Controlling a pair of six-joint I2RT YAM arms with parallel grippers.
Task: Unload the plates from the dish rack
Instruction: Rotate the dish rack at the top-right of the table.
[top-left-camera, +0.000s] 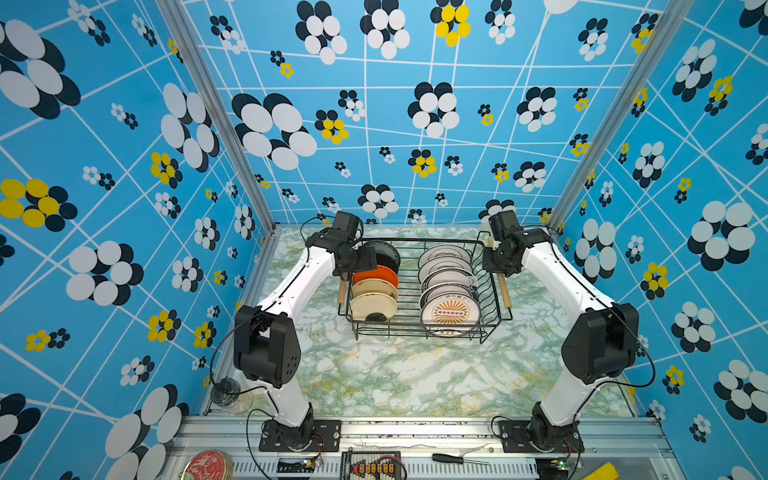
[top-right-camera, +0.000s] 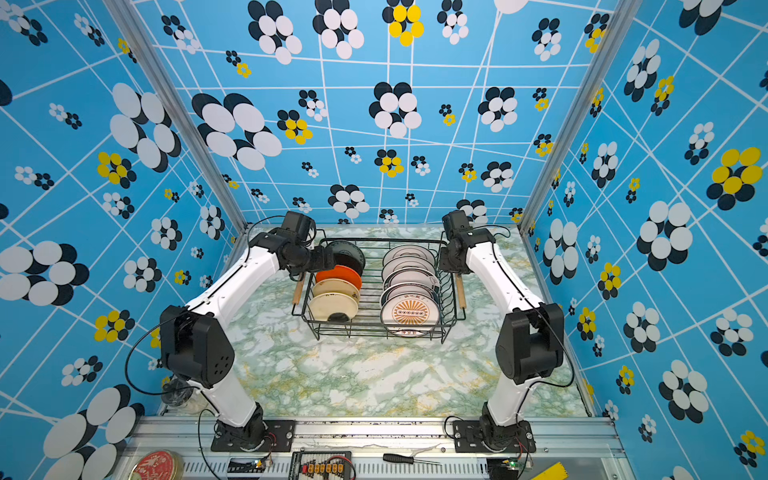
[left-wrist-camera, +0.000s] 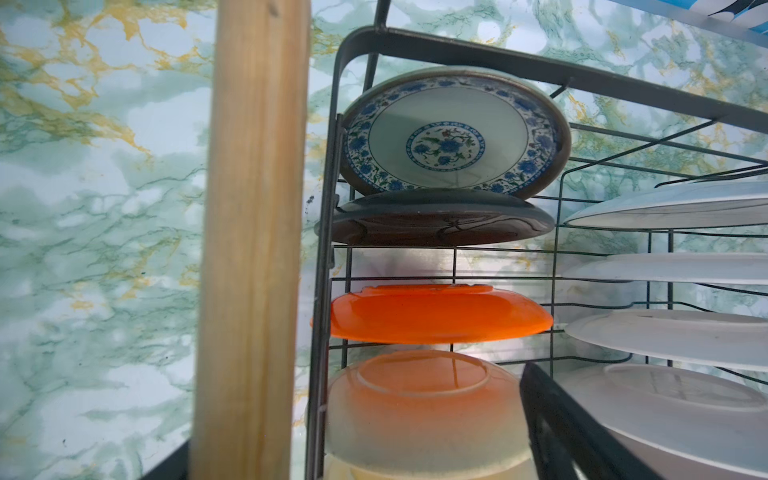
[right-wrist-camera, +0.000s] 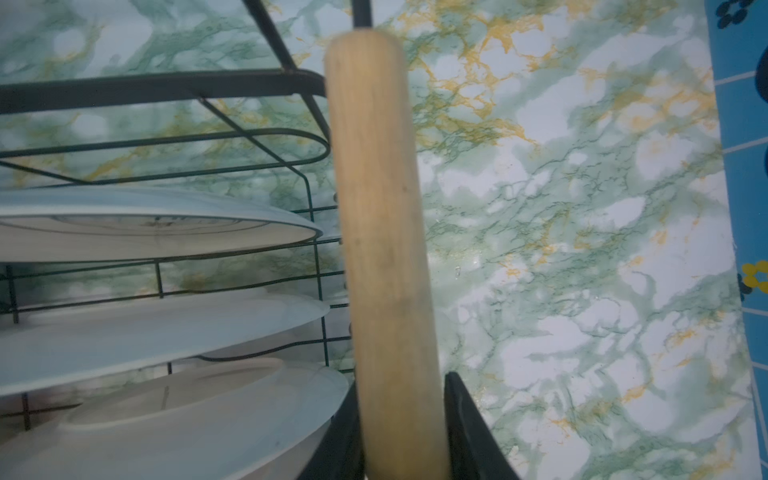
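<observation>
Two-handed dish rack (top-left-camera: 419, 241) drag, probably.
Right jaws are pinching right handle (right-wrist-camera: 382, 249); left jaws, spread, are straddling left handle (left-wrist-camera: 253, 249).

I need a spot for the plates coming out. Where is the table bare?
Free: the table stretch from the dish rack to the near edge, between the arms. Crowded: both rack sides, where the left gripper and right gripper each straddle a wooden handle. Behind it, only a thin strip.
</observation>
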